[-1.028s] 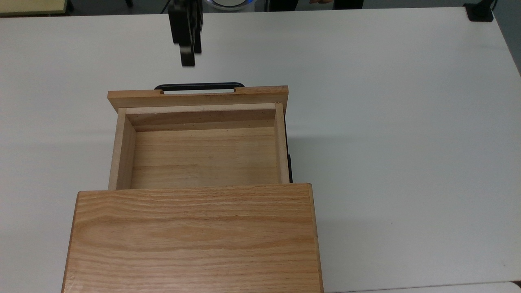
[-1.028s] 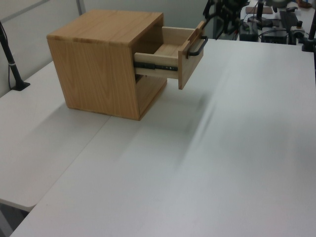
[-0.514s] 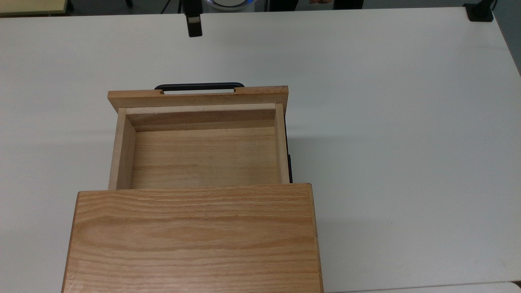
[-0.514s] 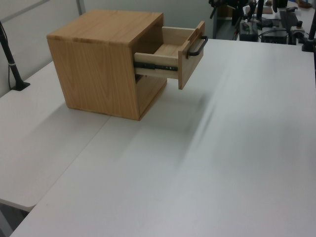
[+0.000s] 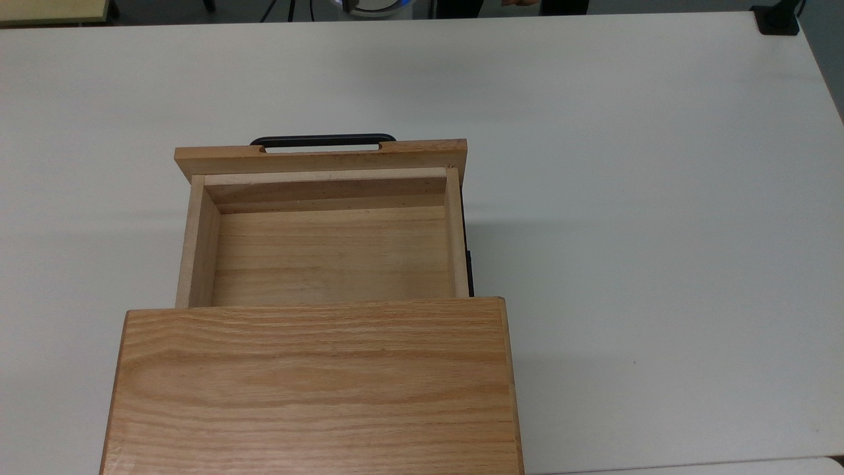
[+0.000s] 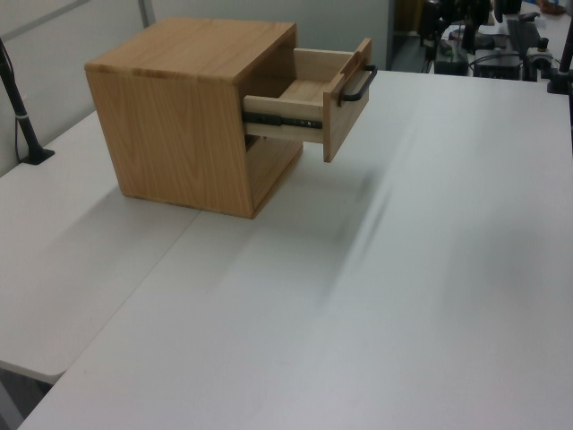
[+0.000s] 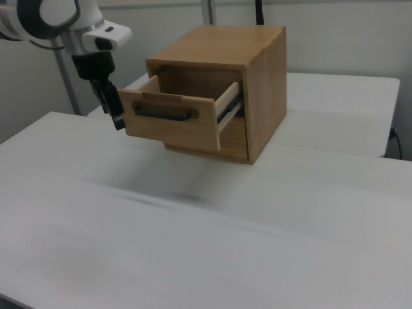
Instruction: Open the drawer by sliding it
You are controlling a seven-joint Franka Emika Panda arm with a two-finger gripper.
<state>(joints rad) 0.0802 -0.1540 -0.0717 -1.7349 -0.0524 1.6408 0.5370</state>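
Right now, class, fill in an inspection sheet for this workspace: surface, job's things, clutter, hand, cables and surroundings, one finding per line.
Surface: white table, bare around the cabinet.
Job's things: drawer pulled well out of the oak cabinet, inside empty; black bar handle on its front panel, nothing touching it.
Clutter: nothing seen.
Hand: the hand hangs beside the drawer front at the right view's left, clear of the handle; open or shut cannot be told.
Cables: a dark cable by a black post at the left view's left edge.
Surroundings: equipment past the table's far end; pale wall behind the cabinet.
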